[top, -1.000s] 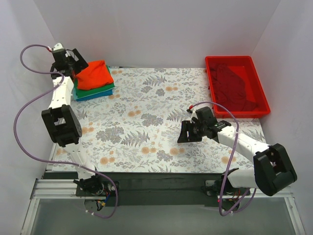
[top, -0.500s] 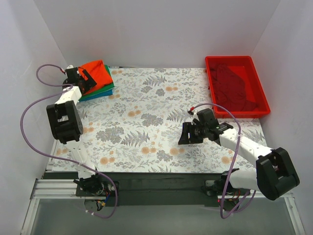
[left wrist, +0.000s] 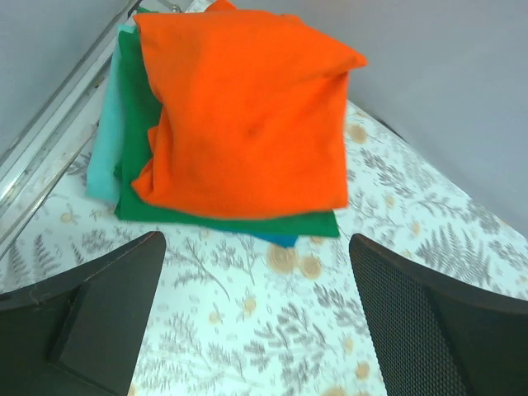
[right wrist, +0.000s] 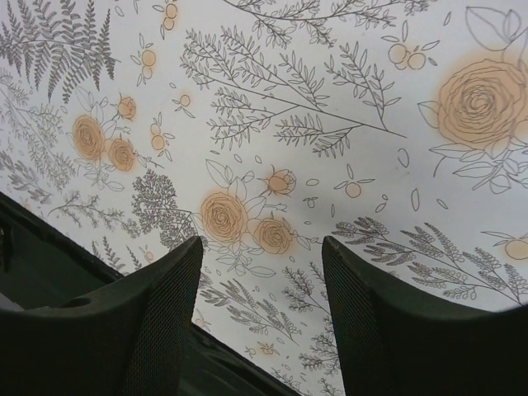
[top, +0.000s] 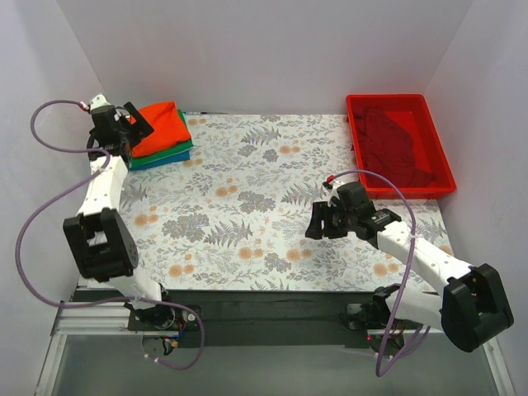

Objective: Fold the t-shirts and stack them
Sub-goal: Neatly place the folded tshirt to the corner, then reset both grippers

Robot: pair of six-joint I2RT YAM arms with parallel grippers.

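The stack sits in the upper left corner of the overhead view: the orange-red t-shirt (left wrist: 247,107) lies folded on top of the green t-shirt (left wrist: 136,115), with the blue t-shirt (left wrist: 101,161) at the bottom, showing only as a pale edge on the left and a sliver under the lower hem. The left gripper (top: 130,132) hovers just beside that pile. Its jaws are spread wide and hold nothing, and the pile lies straight ahead of them in the wrist view.

What is left to fold is the dark red t-shirt (top: 400,142). It lies loose in the red plastic bin (top: 356,124) at the upper right, though its outline is hard to make out, red cloth on red plastic. The right gripper (top: 320,223) hangs over the floral tablecloth (top: 247,198) in the lower middle, jaws also open and empty, with only printed leaves and roses below them. The bin lies up and to the right of those jaws, its long side running from the top of the frame toward the bottom. The right arm is plainly the nearer one; the left is well apart, across the whole table.

The cloth between bin and stack is flat and bare, good room for spreading a shirt. White walls close in on the left, right and far sides, and the bin's rim will stand in the way of a low reach
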